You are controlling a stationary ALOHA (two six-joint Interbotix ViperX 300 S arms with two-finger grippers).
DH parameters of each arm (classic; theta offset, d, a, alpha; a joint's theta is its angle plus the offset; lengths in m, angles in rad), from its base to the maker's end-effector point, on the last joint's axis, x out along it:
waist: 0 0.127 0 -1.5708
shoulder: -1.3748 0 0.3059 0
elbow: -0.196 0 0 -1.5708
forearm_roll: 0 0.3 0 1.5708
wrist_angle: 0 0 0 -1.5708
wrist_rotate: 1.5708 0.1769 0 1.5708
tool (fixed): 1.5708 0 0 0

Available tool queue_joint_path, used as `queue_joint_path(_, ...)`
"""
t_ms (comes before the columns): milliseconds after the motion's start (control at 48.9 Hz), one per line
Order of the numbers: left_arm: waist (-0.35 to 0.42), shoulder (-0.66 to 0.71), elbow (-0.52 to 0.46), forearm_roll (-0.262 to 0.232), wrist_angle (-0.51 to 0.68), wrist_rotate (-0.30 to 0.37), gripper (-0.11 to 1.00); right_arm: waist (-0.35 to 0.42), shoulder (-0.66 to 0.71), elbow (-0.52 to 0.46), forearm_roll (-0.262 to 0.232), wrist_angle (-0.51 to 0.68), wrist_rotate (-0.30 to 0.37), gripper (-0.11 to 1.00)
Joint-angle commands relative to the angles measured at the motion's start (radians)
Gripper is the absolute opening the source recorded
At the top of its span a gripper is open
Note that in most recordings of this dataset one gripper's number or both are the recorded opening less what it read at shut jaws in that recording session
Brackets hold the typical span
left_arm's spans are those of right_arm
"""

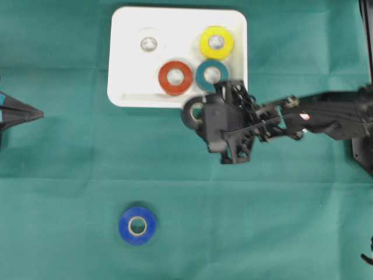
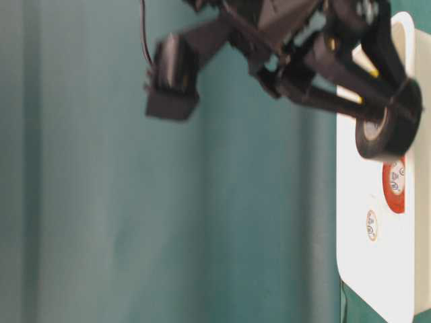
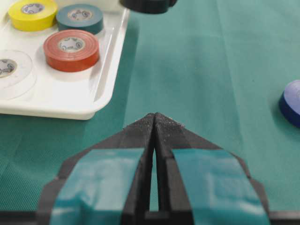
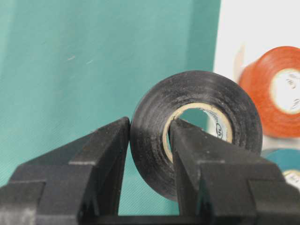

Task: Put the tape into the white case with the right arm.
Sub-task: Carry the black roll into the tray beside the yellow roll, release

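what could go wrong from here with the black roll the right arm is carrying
The right gripper pinches only one wall of the black tape roll, so it could swing or slip out. It hangs over the white case rim and could land outside, or on the teal roll close by.

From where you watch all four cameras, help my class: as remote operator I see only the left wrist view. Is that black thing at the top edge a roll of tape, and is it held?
Observer: Yes. The right gripper is shut on the black tape, one finger through its core, the other outside the wall.
Operator: Is it over the white case yet?
Observer: Overhead, the roll hangs just off the white case, at its near edge by the teal roll.
Operator: Is any tape left on the cloth?
Observer: One blue roll, lying flat, well clear of the case.
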Motion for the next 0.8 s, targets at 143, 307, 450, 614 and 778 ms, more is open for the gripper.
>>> queue_joint_path(143,0.003,0.006,-0.012,-0.002,-0.005,0.0,0.0,-0.021,0.086,-0.155,-0.002,-0.002,-0.003,0.0)
queue_joint_path(307,0.003,0.006,-0.011,-0.002,-0.005,0.0,0.0,-0.021,0.114,-0.198,-0.002,-0.002,-0.003,0.0)
queue_joint_path(450,0.003,0.006,-0.012,-0.002,-0.005,0.0,0.0,-0.021,0.115,-0.201,-0.002,0.0,-0.003,0.0)
queue_joint_path(614,0.003,0.006,-0.012,-0.002,-0.005,0.0,0.0,-0.037,0.115,-0.199,-0.003,0.0,-0.005,0.0)
queue_joint_path(778,0.003,0.006,-0.012,-0.002,-0.005,0.0,0.0,-0.087,0.115,-0.201,-0.003,-0.002,-0.006,0.0)
